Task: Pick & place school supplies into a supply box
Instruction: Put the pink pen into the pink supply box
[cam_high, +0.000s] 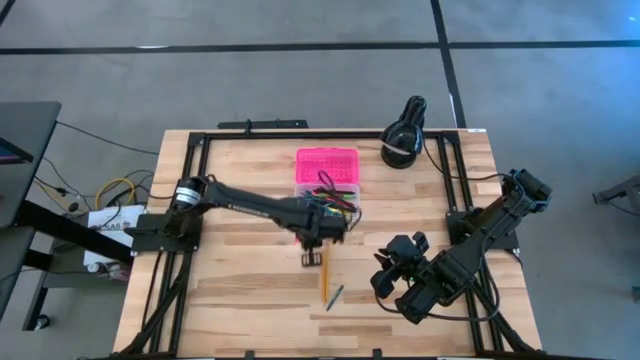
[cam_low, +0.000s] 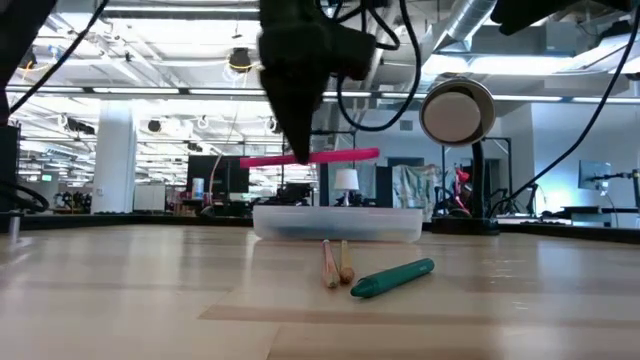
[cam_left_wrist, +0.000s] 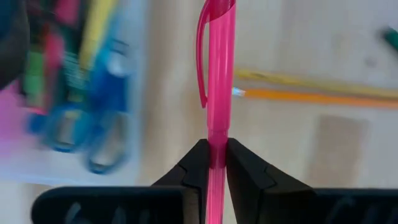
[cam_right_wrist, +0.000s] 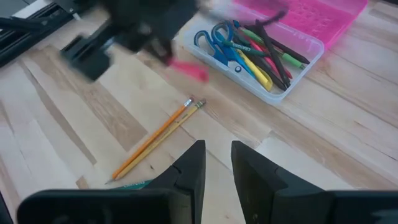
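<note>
My left gripper (cam_high: 310, 238) hangs above the table just near of the supply box, shut on a pink pen (cam_left_wrist: 219, 74). The supply box stands open: its pink lid (cam_high: 327, 160) is folded back, and its clear base (cam_low: 338, 222) holds blue scissors (cam_right_wrist: 214, 42) and several pens and markers. Two yellow pencils (cam_high: 324, 275) and a green marker (cam_low: 392, 278) lie flat on the table near of the box. My right gripper (cam_right_wrist: 217, 165) waits open above the table's right near part, touching nothing. My left gripper (cam_left_wrist: 214, 149) pinches the pink pen's barrel (cam_left_wrist: 216, 138) between its two fingers, away from the clip end (cam_left_wrist: 205, 56). The fingers come from above, pointing down, and lie across the pen. The pen (cam_low: 335, 156) is lifted clear and lies level, above the height of the box base.
A black round device (cam_high: 403, 140) stands at the table's far right, beside the box. A black frame (cam_high: 200, 150) runs around the table's edges. Bare wood (cam_high: 240, 285) lies on the near left.
</note>
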